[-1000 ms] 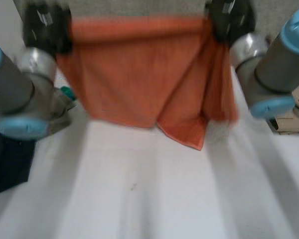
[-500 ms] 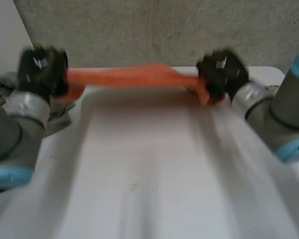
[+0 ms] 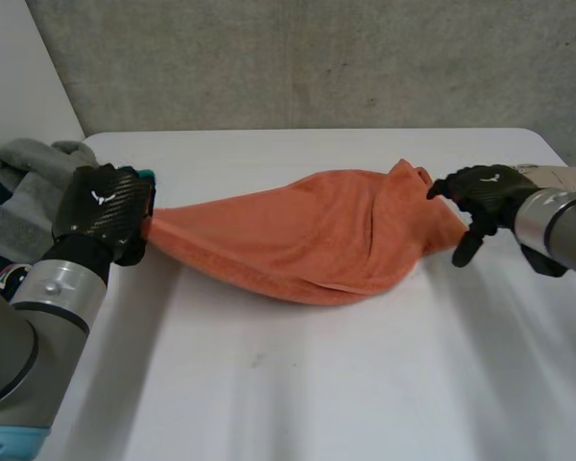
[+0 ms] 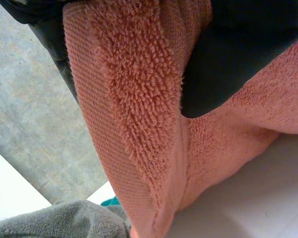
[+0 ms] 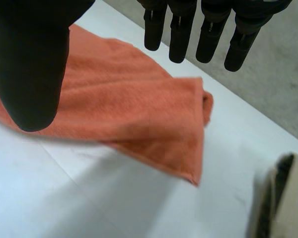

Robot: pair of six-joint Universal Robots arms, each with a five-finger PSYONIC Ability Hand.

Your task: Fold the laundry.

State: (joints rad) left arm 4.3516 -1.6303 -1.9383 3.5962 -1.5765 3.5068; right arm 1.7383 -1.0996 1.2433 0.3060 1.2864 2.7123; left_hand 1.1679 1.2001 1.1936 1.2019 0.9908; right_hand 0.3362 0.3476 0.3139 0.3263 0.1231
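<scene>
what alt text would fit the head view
An orange towel lies bunched across a white table, one end clutched in the robot's left hand. The right hand is open at the other end. Grey laundry sits beside the left hand.

A smooth white table with rounded far corners (image 3: 298,384) is seen across most of the scene. Its plain top is marked by a small dark speck (image 3: 257,360) towards the near middle. Behind the far edge a rough grey wall of concrete-like texture (image 3: 317,58) is set, mottled with faint darker spots. A flat, pale white panel (image 3: 19,67) is joined to the wall's left side along a slanting line. In the right wrist view the same grey wall is seen just beyond the table's edge. The room is lit softly and evenly, and the tabletop is left bright, with faint grey gradations.
</scene>
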